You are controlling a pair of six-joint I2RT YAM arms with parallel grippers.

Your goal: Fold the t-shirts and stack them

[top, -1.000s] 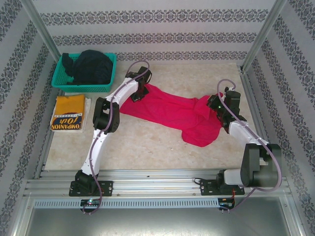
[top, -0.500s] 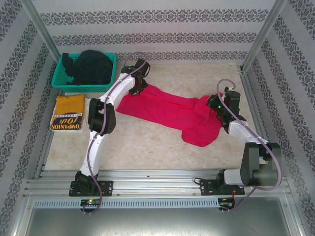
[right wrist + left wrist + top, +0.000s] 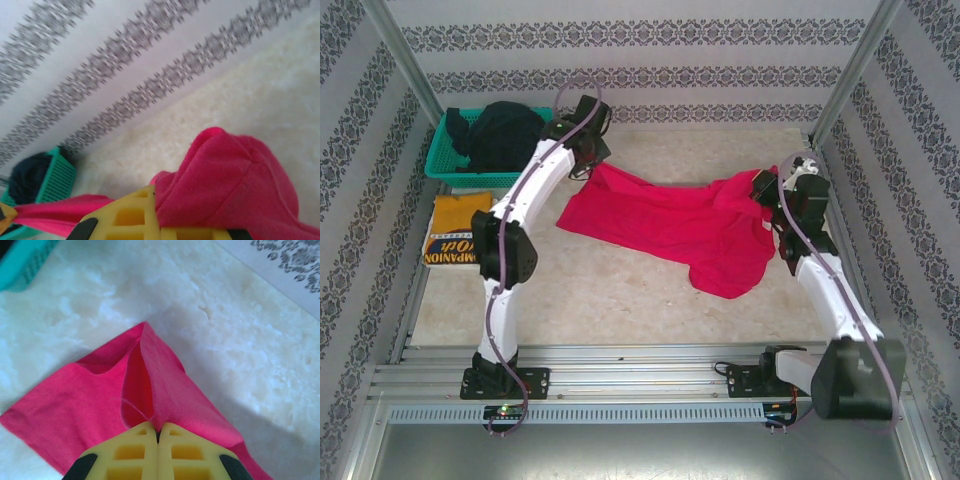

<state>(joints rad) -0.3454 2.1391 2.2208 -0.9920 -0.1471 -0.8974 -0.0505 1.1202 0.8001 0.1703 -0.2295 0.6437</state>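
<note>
Slip risk: our left gripper (image 3: 158,432) and right gripper (image 3: 156,220) pinch the soft bright-red cloth t-shirt (image 3: 670,225) between pressed fingers; overstretching could free it.

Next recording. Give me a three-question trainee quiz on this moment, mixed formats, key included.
1. True or false: the left end effector and the right end effector are each shut on the red t-shirt.
2. What lies in the teal basket? A) dark t-shirts B) a towel C) nothing.
3. Fill in: the yellow t-shirt lies folded on the ___, beside the basket.
Key: 1 true; 2 A; 3 table.
</note>
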